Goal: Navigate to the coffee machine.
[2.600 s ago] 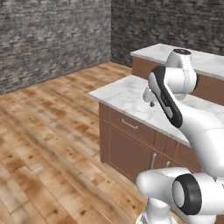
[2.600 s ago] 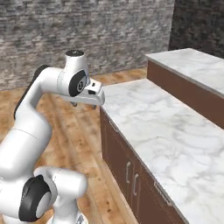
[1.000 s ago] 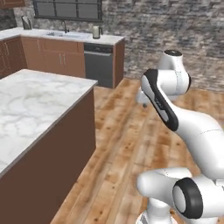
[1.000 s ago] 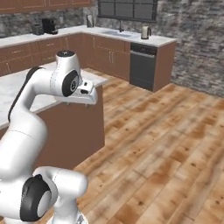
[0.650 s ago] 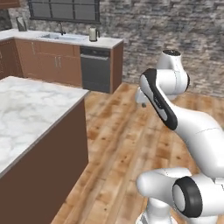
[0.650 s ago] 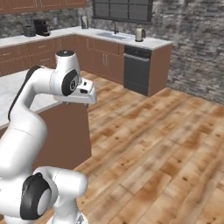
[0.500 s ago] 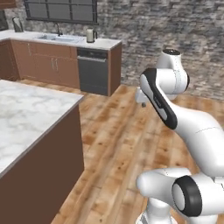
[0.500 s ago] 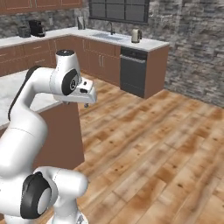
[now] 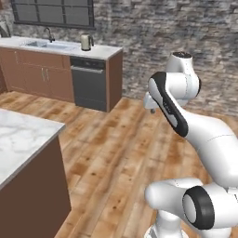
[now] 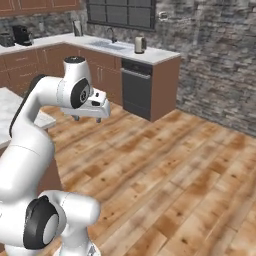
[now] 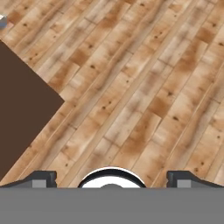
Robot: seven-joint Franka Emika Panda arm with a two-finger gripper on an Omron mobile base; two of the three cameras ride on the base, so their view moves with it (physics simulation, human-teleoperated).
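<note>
Standing on the far worktop [image 10: 60, 42] at its left end, the coffee machine [image 10: 21, 35] is well away; fingers [image 11: 43, 178] spread apart and empty, arm tucked high, presumably for clearance while driving.

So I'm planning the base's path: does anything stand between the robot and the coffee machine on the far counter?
Yes. The marble-topped brown island sits at the robot's left, partly across the straight line to the tall black boxy coffee machine on the far white countertop. The wooden floor beside the island looks open, so the base can likely skirt it.
</note>
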